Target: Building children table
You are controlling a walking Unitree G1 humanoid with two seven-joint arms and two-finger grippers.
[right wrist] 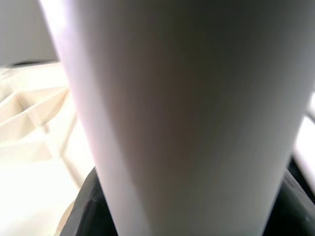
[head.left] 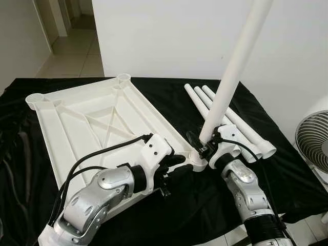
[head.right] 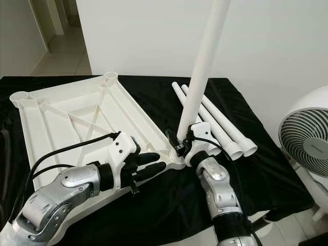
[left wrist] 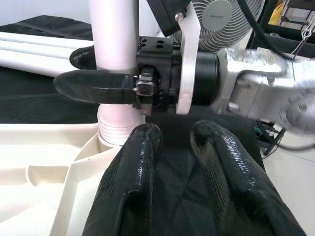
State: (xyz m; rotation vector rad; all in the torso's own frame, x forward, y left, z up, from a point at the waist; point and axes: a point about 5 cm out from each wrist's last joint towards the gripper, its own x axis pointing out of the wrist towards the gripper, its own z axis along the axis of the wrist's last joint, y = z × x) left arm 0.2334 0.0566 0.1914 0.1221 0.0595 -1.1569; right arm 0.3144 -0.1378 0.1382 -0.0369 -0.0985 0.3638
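Leg (head.left: 233, 72) stands tilted in tabletop (head.left: 97, 118) corner socket at 3 o'clock, clamped low between my right gripper (head.left: 201, 144) fingers. My left gripper (head.left: 179, 165), fingers slightly apart, hovers over the tabletop edge beside it.

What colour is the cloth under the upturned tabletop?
Black; the cloth shows best in the left eye view, spread beneath the white tabletop.

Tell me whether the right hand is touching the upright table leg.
Touching. The left wrist view shows the right hand with one black finger on each side of the upright leg, pressed against it just above the tabletop's corner socket.
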